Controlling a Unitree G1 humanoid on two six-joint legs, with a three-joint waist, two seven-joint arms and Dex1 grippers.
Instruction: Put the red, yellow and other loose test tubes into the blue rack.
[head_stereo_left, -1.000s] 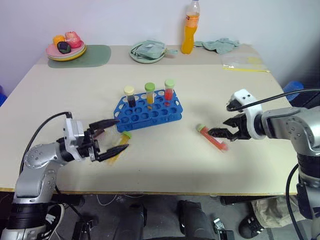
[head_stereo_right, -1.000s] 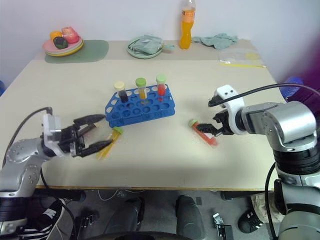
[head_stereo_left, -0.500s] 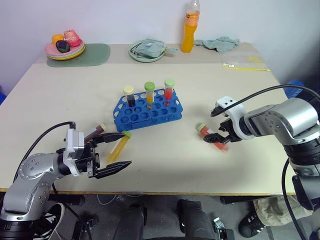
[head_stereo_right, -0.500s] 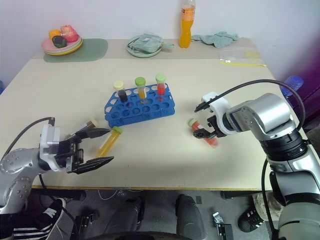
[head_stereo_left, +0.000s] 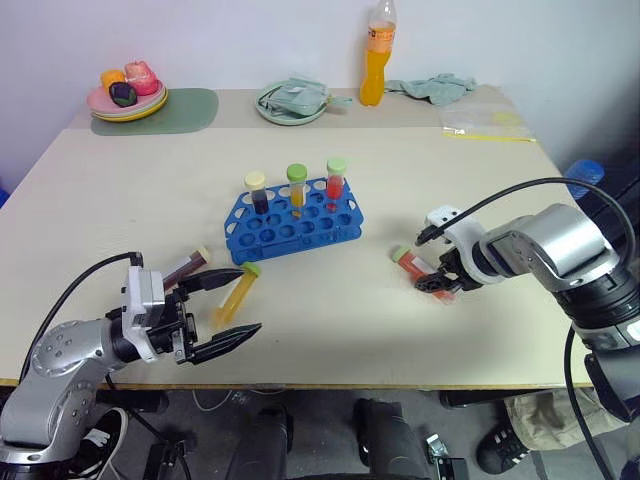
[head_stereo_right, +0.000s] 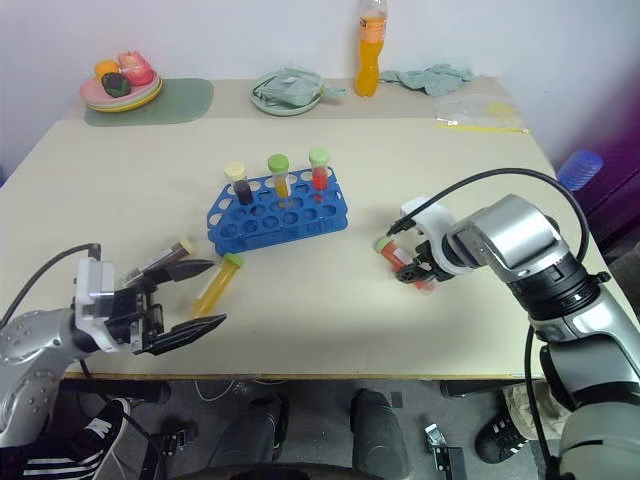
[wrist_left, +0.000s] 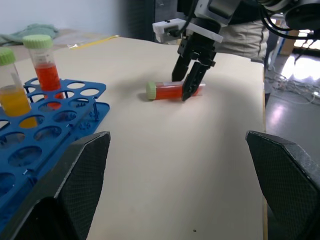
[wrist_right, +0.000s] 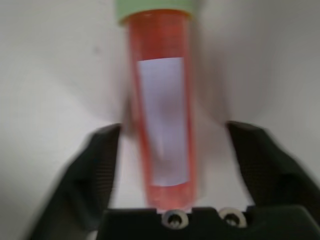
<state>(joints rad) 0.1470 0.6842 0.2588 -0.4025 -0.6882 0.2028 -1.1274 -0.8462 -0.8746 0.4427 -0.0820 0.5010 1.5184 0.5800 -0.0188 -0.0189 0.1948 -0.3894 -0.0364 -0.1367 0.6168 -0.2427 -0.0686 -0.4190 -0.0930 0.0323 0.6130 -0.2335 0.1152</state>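
The right hand (head_stereo_left: 437, 285) points steeply down at the beige counter (head_stereo_left: 420, 180), its two black fingers (wrist_right: 100, 170) straddling a red liquid-filled test tube with a green cap (head_stereo_left: 418, 268). The tube lies flat on the counter between them, and a gap shows on either side of it, so the fingers bracket it without clamping it. This tube lies to the right of the blue plastic rack (head_stereo_left: 295, 222), well apart from it.

The left hand (head_stereo_left: 225, 310) hovers near the front-left edge of the counter, pointing level, its fingers spread wide and grasping nothing. Just beyond its upper finger lie two loose tubes: a yellow tube with a green cap (head_stereo_left: 238, 290) and a dark red tube with a pale cap (head_stereo_left: 186, 266), both flat on the counter just in front of the rack.

The rack stands mid-counter and holds three upright tubes along its back row: a dark one with a yellow cap (head_stereo_left: 257, 191), an orange-yellow one with a green cap (head_stereo_left: 297, 186) and a red one with a green cap (head_stereo_left: 336, 180).

At the far edge stand an orange drink bottle (head_stereo_left: 375, 55), a green plate with a cloth (head_stereo_left: 292, 101) and a pink plate of toy food (head_stereo_left: 126, 93).
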